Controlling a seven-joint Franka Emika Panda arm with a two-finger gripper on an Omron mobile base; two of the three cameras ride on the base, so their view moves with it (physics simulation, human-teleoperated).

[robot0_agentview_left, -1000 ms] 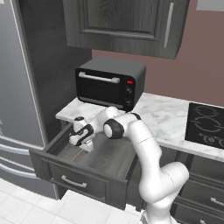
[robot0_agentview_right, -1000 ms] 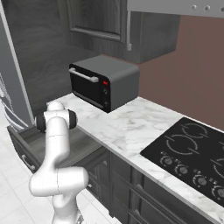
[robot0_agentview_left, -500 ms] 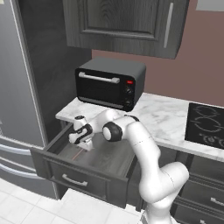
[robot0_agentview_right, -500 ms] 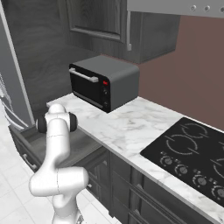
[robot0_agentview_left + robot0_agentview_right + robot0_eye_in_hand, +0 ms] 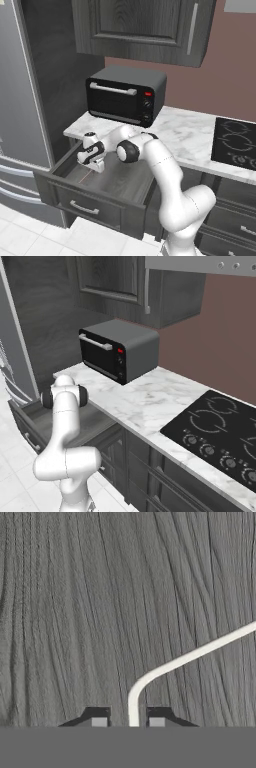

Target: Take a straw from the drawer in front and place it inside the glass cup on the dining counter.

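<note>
The drawer point(image 5: 117, 184) stands pulled open in front, dark grey wood grain with a silver bar handle point(image 5: 84, 208); its left part also shows in the right base view point(image 5: 27, 417). My gripper point(image 5: 95, 168) reaches down to the drawer floor. In the hand view the straw point(image 5: 190, 657) lies on that floor, pale and bent, and its near end runs between my fingertips point(image 5: 99, 722). The gripper point(image 5: 128, 722) has its jaws drawn close, with a narrow gap left on each side of the straw. A faint pink line of straw point(image 5: 86, 174) shows beside the hand. The glass cup and dining counter are out of view.
A black toaster oven point(image 5: 125, 95) sits on the small marble worktop point(image 5: 185, 131) just behind the drawer, with a black cooktop point(image 5: 235, 144) to the right. A tall grey fridge point(image 5: 22, 105) stands to the left, and upper cabinets point(image 5: 145, 27) hang overhead.
The jaws have drawn in from wide open to a narrow gap around the straw's end. The arm and the drawer have barely moved.
</note>
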